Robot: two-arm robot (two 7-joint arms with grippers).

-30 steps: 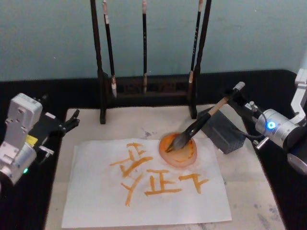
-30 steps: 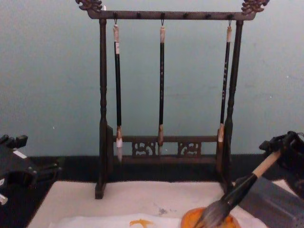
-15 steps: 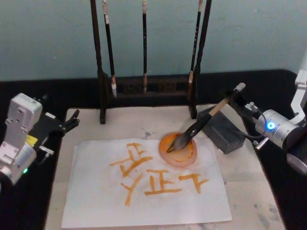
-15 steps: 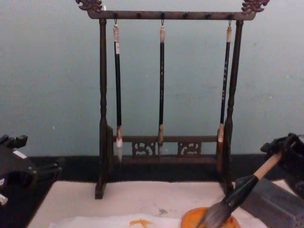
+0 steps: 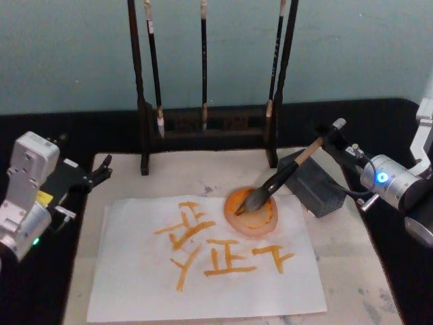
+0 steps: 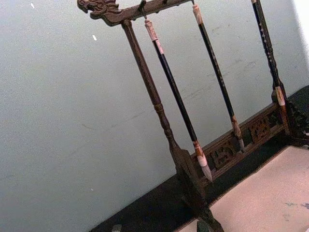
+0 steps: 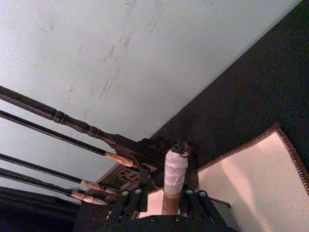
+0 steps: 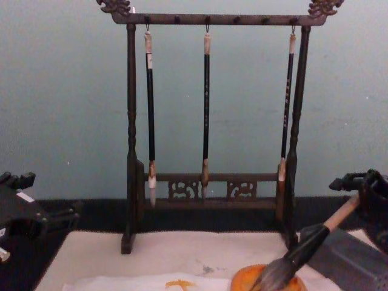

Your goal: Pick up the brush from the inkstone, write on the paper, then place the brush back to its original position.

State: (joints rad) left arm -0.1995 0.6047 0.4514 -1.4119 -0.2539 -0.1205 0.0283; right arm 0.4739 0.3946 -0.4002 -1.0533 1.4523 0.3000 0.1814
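- the right gripper (image 5: 327, 137) is at the far right of the mat (image 5: 352, 271), up over the grey block (image 5: 318, 191).
- it is opening to let go of the top end of the brush (image 5: 281, 179); in the right wrist view the pale, tape-wrapped handle sits between its fingers (image 7: 193, 197).
- the brush leans down to the left, and its bushy tip is in the round orange dish (image 5: 265, 223).
- the dish sits on the far right corner of the paper (image 5: 135, 284), which has orange marks on it.
- the left gripper (image 5: 101, 170) is parked off the left edge of the mat.
- three thin brushes (image 5: 203, 61) hang on the dark rack (image 5: 143, 122) at the far side.
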